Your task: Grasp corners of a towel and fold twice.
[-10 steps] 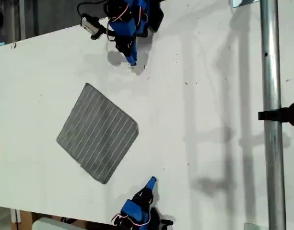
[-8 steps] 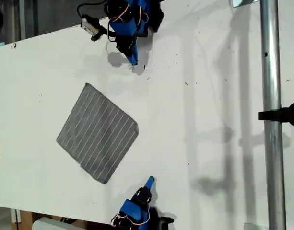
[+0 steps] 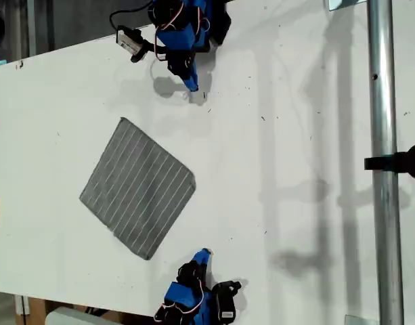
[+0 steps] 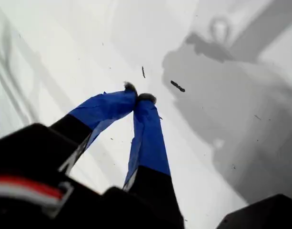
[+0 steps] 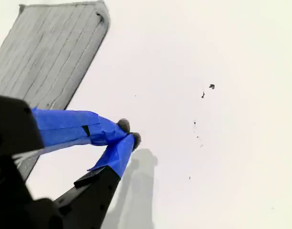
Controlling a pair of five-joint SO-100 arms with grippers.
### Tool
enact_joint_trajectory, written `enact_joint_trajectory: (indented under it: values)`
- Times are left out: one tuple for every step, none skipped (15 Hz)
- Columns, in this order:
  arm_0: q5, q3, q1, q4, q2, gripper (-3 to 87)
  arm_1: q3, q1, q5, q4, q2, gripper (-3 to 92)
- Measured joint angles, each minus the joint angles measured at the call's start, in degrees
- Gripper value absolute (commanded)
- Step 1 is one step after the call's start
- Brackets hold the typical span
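Currently: towel (image 3: pixel 138 188) grey, white-striped, soft, squarish, flat | first hand (image 4: pixel 138 98) closed, empty | second hand (image 5: pixel 128 133) closed, empty

A white table (image 3: pixel 295 101) fills most of the exterior view, lightly speckled and crossed by soft grey shadows. A metal pole (image 3: pixel 385 169) runs across it near the exterior view's right, carrying a black clamp (image 3: pixel 400 162).

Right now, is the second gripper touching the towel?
Apart. In the exterior view, bare white table lies between my second gripper and the towel.
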Motion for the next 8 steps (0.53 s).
enact_joint_trajectory:
  values:
    - [-2.3,0.0,0.0,-0.2,0.0,-2.9,0.0,-0.3,0.0,-0.5,0.0,-0.3]
    - [-3.7,0.0,0.0,-0.6,0.0,-2.9,-0.2,-1.0,0.0,-1.1,0.0,-0.3]
    - [-4.2,-0.8,0.0,-0.8,0.0,-2.9,-0.9,-1.5,0.0,-1.5,0.0,-0.3]
    - [-4.3,-1.4,0.0,-0.8,0.0,-2.9,-1.9,-1.5,0.0,-1.5,0.0,-0.3]
    - [-4.3,-2.5,0.0,-0.4,-0.1,-2.9,-2.9,-1.4,0.0,-1.5,0.0,-0.3]
    - [-3.6,-4.6,-0.9,0.4,-0.1,-2.9,-4.0,-1.8,0.0,-1.5,-0.4,-0.3]
    - [-2.9,-7.1,-1.6,1.6,-0.2,-2.9,-5.5,-2.1,0.0,-1.5,-1.6,-0.3]
    - [-1.9,-10.1,-1.8,3.3,-0.6,-2.9,-7.6,-2.2,-0.6,-1.8,-4.0,-0.3]
